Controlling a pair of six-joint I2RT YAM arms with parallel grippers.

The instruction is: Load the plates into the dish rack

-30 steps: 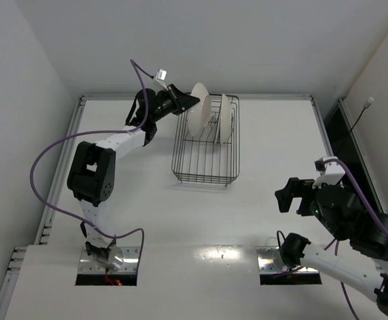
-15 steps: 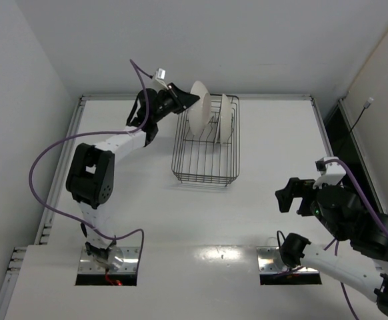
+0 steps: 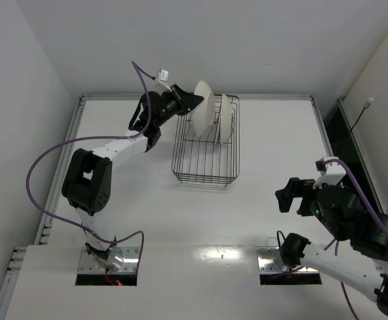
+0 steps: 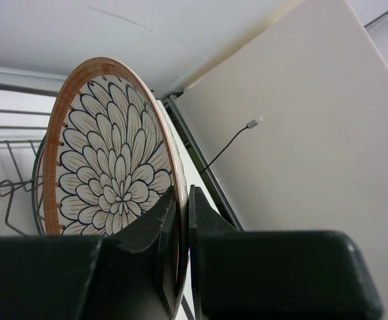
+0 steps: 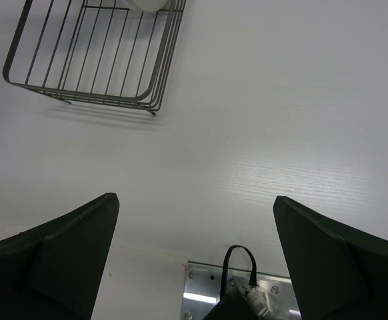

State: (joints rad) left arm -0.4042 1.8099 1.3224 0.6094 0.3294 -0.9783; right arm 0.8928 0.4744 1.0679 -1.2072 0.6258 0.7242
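Plate (image 3: 203,107) is hanging on edge, rim pinched in left gripper (image 3: 191,101), directly above rack (image 3: 201,163) by far edge of bench (image 3: 281,147); right gripper (image 5: 194,247) is idling wide.

White table (image 3: 274,147), a black wire dish rack (image 3: 205,150) directly on its far half, slightly left of centre

The dish rack (image 3: 205,177), a black wire basket, sits on the desk (image 3: 281,147) toward 12 o'clock. I can make out two plates, both at its 12 o'clock end. The held plate (image 4: 111,167) has a petal pattern and an orange-brown rim. It's on edge and tilted at the 11 o'clock corner, rim pinched in the left gripper (image 4: 181,207) jaws. The second plate (image 3: 226,115) stands upright at 1 o'clock.
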